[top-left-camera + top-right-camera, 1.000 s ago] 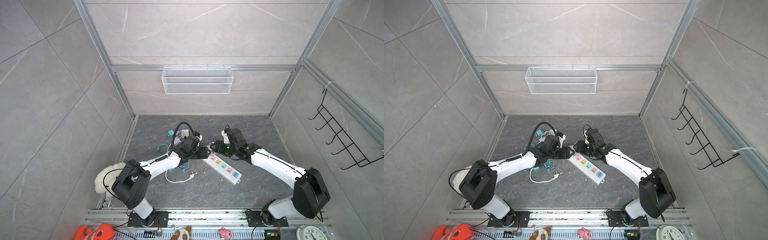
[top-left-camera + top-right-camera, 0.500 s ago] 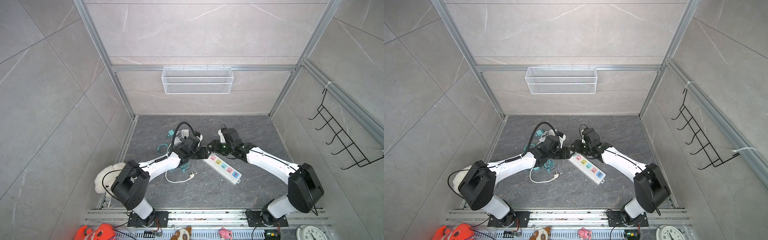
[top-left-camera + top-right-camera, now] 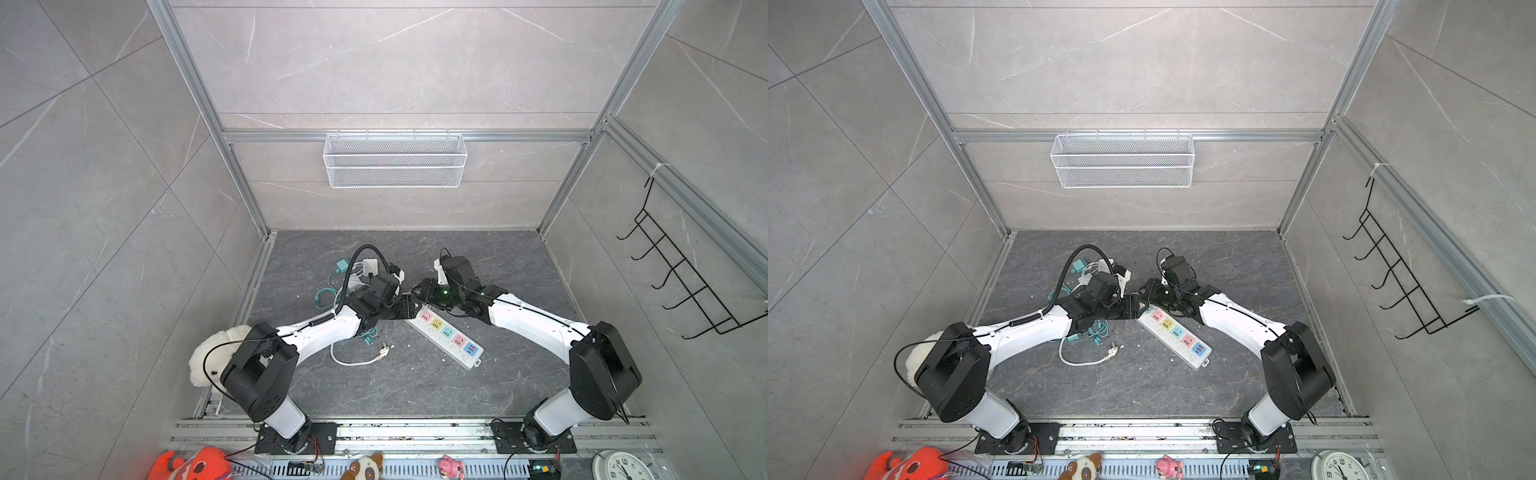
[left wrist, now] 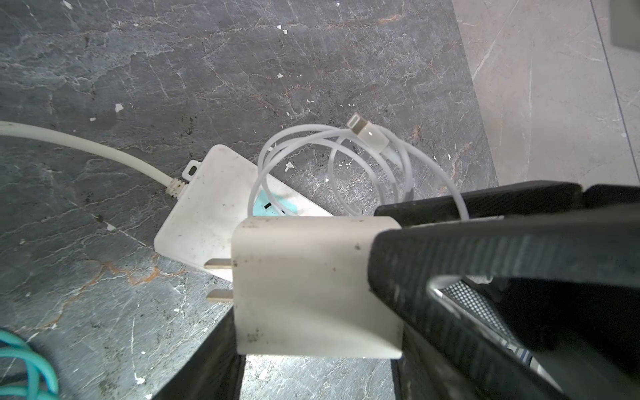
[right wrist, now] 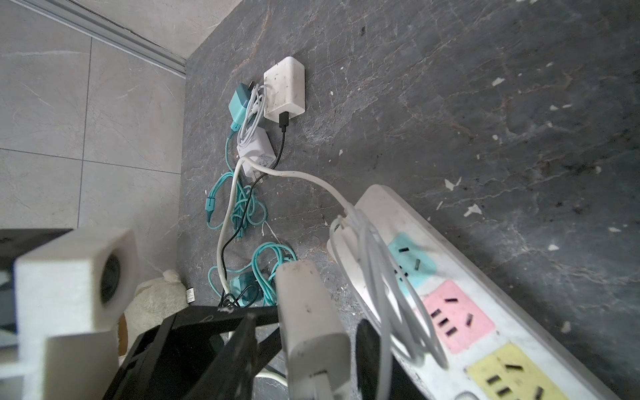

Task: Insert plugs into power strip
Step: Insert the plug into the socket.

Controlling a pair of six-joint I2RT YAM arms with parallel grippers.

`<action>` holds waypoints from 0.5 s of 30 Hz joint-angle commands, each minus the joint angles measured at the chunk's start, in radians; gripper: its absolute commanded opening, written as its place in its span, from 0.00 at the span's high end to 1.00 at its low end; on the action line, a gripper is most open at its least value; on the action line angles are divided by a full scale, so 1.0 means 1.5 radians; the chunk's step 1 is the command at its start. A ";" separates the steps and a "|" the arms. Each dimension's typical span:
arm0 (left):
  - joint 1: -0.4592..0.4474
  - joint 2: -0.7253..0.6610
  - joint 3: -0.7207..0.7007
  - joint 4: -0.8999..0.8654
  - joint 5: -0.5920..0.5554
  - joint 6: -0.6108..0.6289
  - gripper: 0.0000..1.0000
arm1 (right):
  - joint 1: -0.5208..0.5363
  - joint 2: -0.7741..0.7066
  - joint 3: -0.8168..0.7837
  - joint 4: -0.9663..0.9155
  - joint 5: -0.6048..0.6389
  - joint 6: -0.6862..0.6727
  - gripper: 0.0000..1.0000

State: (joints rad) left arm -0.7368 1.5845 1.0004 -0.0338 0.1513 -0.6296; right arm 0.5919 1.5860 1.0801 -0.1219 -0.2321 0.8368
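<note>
At the far left in both top views, a white plush toy [image 3: 199, 365] sits at the edge of the dark stone worktop [image 3: 415, 390]. It is beside the left arm [image 3: 316, 332], which stretches toward the centre.

Behind that arm's wrist is a heap of spare plugs. The right wrist view shows them in its upper left:
- a large white plug [image 5: 284, 88]
- a teal plug [image 5: 239, 104] near the large white one
- a small white plug [image 5: 256, 147] just below those two
- a second teal plug [image 5: 244, 282] lower in the frame, among tangled teal cables [image 5: 210, 206]

The strip's thick cord [image 3: 349, 360] curls in front of the left arm. It ends in a pronged plug [image 3: 384, 352] lying loose on the worktop.

In the middle, the left fingers [image 4: 213, 363] clamp the held white plug [image 4: 311, 284] just above the cord end of the power strip [image 3: 446, 334]. Its two prongs point sideways, clear of any socket. Its thin white cable [image 4: 346, 162] hangs in loops over the end teal socket [image 5: 410, 263].

The right fingers [image 4: 502, 249] come in from the right of the left wrist frame. They stand narrow, one on each side of that plug's rear. I cannot tell whether they press on it.

The strip lies flat, slanting from the centre down to the right in both top views. Pink, yellow, teal, pink and blue sockets show along it.

Right of the strip is the right arm [image 3: 536, 320]. A black hook rack [image 3: 685, 282] hangs on the right wall.
</note>
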 commanded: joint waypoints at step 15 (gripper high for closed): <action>-0.018 -0.020 0.035 0.108 -0.007 0.010 0.80 | 0.025 0.021 -0.022 0.022 -0.030 0.014 0.63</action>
State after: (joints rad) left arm -0.7433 1.5787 0.9943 -0.0208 0.1287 -0.6289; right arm 0.5957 1.5902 1.0584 -0.0814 -0.2279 0.8577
